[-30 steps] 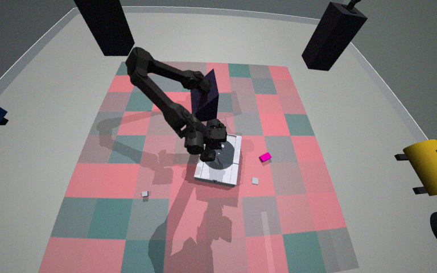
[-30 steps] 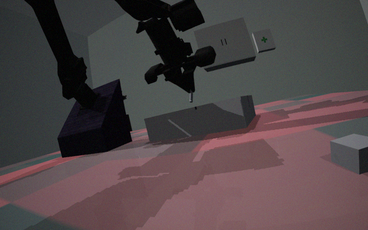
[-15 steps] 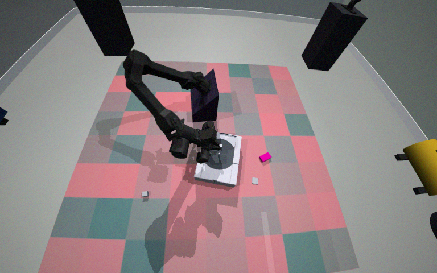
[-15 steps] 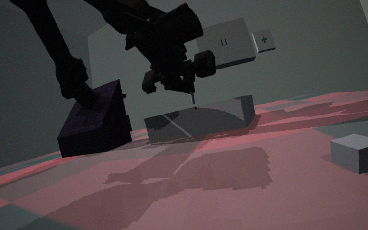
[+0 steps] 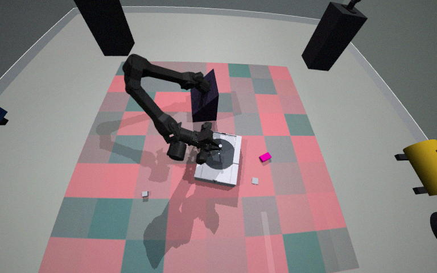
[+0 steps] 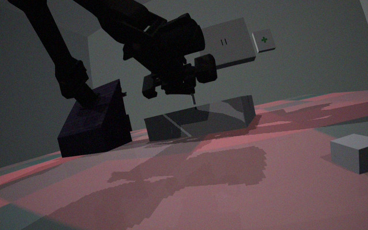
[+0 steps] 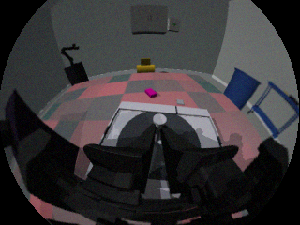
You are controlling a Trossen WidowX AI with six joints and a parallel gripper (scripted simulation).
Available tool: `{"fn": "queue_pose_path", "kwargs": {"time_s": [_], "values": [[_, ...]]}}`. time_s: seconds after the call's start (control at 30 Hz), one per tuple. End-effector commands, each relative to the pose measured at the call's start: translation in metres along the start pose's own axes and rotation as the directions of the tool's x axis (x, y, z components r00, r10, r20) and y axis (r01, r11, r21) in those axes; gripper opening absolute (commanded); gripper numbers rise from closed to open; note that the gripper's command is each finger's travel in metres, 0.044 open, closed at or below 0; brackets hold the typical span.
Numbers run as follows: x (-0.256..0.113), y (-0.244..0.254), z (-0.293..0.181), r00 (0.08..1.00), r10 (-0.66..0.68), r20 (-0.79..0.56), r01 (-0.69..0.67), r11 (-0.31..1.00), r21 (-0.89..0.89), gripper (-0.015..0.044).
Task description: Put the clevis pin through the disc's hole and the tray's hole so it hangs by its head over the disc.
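Observation:
The steel tray [image 5: 206,176] [image 6: 227,115] [image 7: 192,112] stands on the checkered table. The wide disc [image 5: 225,161] [image 7: 133,133] lies flat inside it and looks dark grey. My gripper [image 5: 218,147] [image 6: 191,93] [image 7: 157,127] is over the tray and shut on the clevis pin [image 5: 219,145] [image 6: 193,99] [image 7: 159,120]. The pin's round pale head shows just beyond the fingertips. Its shaft points down, slightly tilted, and its lower end is a little above the tray's rim line in the exterior view. Whether it lines up with the disc's hole cannot be told; the tray's pin hole is hidden.
A magenta block [image 5: 265,157] [image 7: 150,92] and a flat pale tile [image 5: 255,181] [image 7: 180,102] lie beyond the tray. A small pale cube [image 5: 144,193] [image 6: 344,146] lies apart on the other side. The arm's dark wedge-shaped base [image 5: 206,111] [image 6: 108,119] stands close behind the tray.

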State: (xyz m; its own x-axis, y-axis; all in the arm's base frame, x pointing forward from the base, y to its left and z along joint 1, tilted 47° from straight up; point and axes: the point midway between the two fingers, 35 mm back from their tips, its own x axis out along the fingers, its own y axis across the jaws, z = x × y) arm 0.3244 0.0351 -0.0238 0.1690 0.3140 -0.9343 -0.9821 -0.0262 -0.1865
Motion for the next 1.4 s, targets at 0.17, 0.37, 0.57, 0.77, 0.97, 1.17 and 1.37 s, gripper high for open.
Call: {"fn": "queue_pose_path", "kwargs": {"time_s": [0.17, 0.37, 0.57, 0.77, 0.97, 1.17, 1.37], "values": [[0.001, -0.007, 0.000, 1.000, -0.006, 0.016, 0.006, 1.000, -0.008, 0.0000], [0.004, -0.007, -0.008, 1.000, -0.006, 0.015, 0.006, 1.000, -0.008, 0.0000], [0.006, -0.008, -0.013, 1.000, -0.006, 0.015, 0.006, 1.000, -0.008, 0.0000], [0.007, -0.008, -0.013, 1.000, -0.006, 0.015, 0.006, 1.000, -0.008, 0.0000], [0.007, -0.007, -0.012, 1.000, -0.006, 0.015, 0.006, 1.000, -0.008, 0.0000], [0.007, -0.007, -0.012, 1.000, -0.006, 0.015, 0.006, 1.000, -0.008, 0.0000], [0.006, -0.008, -0.011, 1.000, -0.006, 0.015, 0.006, 1.000, -0.008, 0.0000]]}}
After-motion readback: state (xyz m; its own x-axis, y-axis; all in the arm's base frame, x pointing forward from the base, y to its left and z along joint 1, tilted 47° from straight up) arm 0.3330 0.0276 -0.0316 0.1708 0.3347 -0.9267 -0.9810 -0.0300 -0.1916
